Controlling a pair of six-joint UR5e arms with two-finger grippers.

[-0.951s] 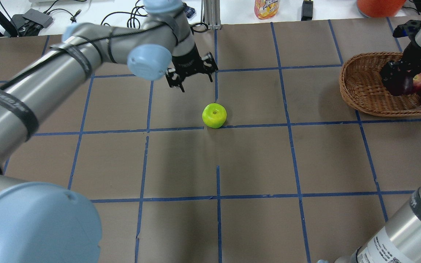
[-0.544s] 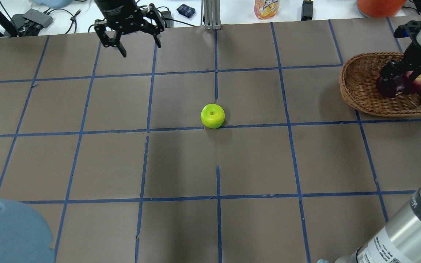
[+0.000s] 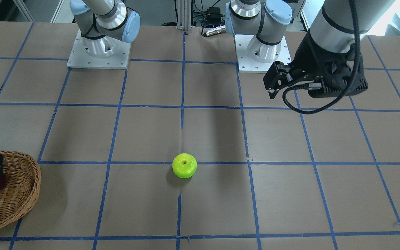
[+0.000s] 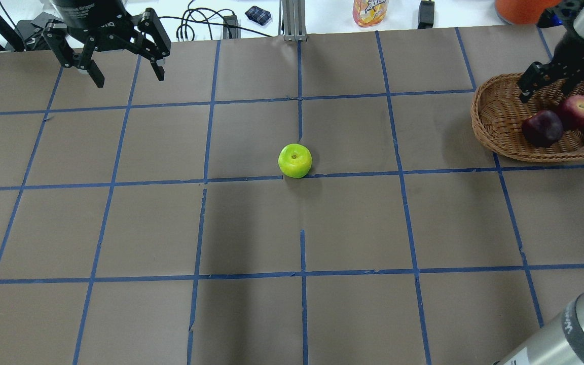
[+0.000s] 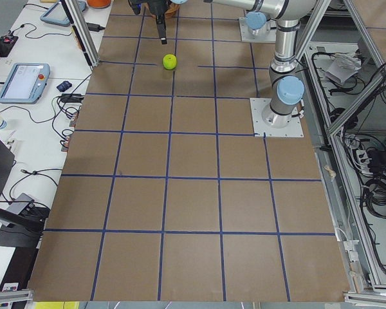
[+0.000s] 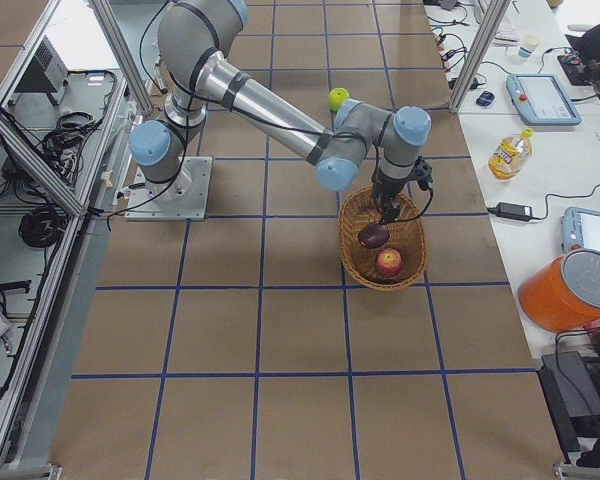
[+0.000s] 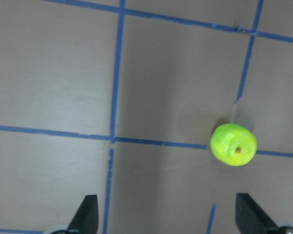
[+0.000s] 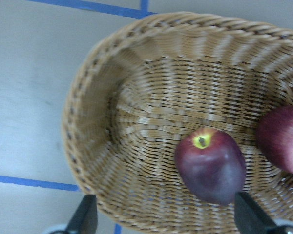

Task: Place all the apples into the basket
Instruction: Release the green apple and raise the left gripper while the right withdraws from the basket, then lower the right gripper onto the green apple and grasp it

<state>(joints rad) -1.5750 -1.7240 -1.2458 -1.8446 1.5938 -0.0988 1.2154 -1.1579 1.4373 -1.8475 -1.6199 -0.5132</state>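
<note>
Showing the maroon apple [image 8: 211, 165] with a yellow stem pit, the right wrist view beats overhead, which hides the pit. It lies beside the red apple [image 4: 579, 110] in the wicker basket [image 4: 495, 126]. The glossy green apple [image 4: 295, 160] sits mid-bench [image 4: 353, 223]. Left claw [image 4: 130, 80] and right claw [image 4: 545, 91] are spread and empty.

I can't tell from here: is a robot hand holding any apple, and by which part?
Nothing is held. The left gripper and the right gripper are both open and empty.
</note>
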